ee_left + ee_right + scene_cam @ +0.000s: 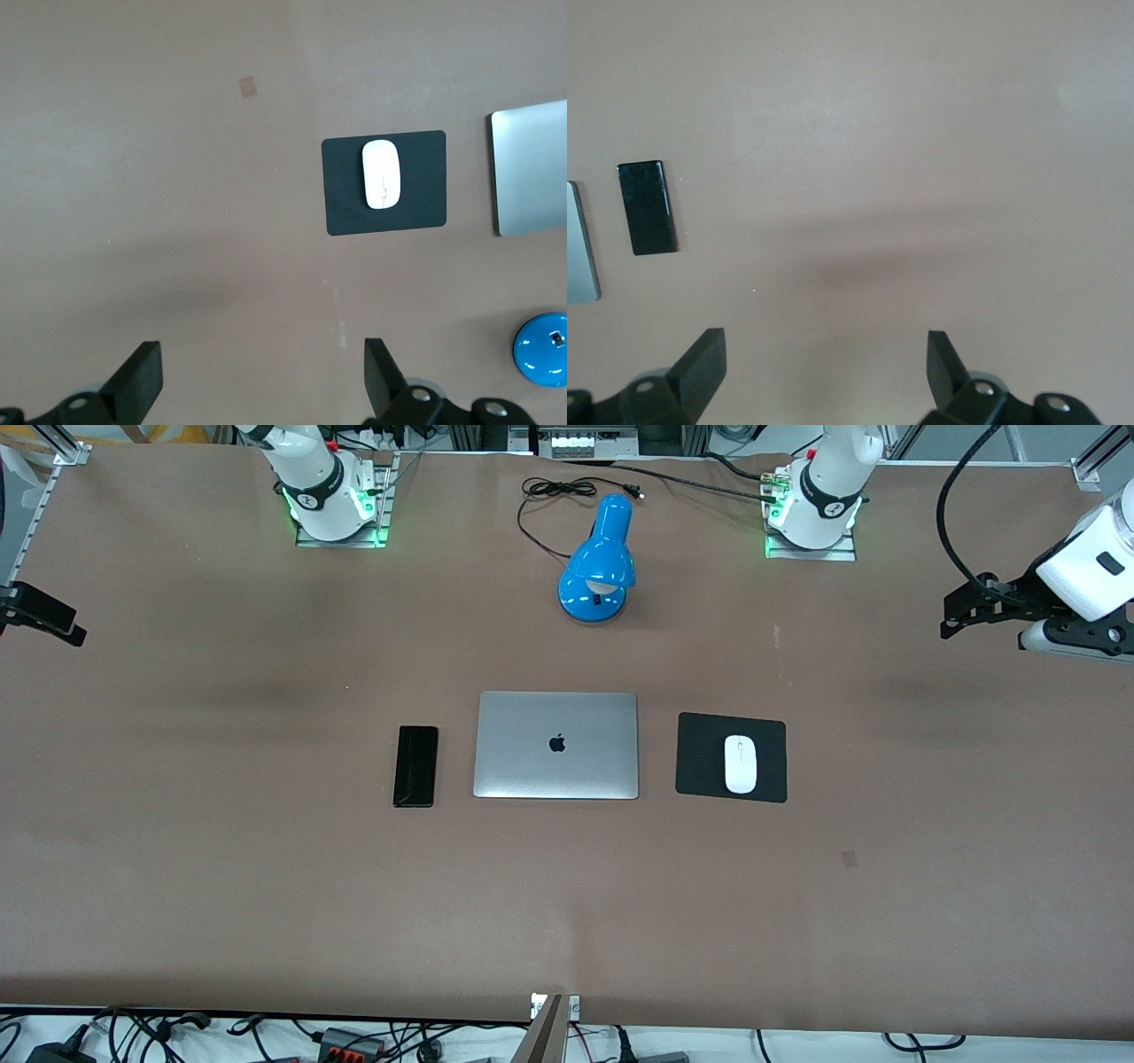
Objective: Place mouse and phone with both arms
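The white mouse [740, 763] lies on a black square pad [700, 757] beside a closed silver laptop [556, 745], toward the left arm's end. The black phone [415, 766] lies flat on the table beside the laptop, toward the right arm's end. My left gripper [955, 615] is open and empty, up over bare table at the left arm's end, well away from the mouse [382, 173]. My right gripper [62, 624] is open and empty, up over the table's right-arm end, away from the phone [647, 207]. The open left gripper [263, 372] and the open right gripper [826, 363] hold nothing.
A blue desk lamp [598, 562] with a black cord stands between the arm bases, farther from the front camera than the laptop. The pad [425, 204], laptop edge [532, 168] and lamp [542, 348] show in the left wrist view. The laptop edge [580, 243] shows in the right wrist view.
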`<state>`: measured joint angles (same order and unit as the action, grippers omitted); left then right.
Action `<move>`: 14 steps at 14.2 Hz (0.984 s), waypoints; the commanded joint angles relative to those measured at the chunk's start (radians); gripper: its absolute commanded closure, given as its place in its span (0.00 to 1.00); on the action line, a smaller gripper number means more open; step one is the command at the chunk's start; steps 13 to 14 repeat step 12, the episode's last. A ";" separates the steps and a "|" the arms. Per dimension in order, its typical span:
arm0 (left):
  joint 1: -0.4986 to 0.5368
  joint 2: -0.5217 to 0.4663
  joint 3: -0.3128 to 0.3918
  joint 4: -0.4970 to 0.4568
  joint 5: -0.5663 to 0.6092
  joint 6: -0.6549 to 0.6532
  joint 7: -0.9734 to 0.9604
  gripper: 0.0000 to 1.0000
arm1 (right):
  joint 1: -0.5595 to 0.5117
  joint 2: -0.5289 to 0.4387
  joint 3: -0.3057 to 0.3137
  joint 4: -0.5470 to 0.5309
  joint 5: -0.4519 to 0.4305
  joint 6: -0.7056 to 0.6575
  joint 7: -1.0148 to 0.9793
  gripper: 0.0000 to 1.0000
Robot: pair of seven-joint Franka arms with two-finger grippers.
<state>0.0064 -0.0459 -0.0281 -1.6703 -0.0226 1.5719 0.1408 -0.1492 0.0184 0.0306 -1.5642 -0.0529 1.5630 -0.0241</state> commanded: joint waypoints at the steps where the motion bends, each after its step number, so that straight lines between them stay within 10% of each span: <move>1: 0.006 0.008 0.005 0.023 0.001 -0.013 0.034 0.00 | -0.001 0.000 -0.001 -0.008 -0.009 0.026 -0.016 0.00; 14: 0.001 0.008 -0.009 0.030 0.018 -0.010 0.019 0.00 | -0.006 0.035 -0.009 0.012 -0.004 0.020 -0.022 0.00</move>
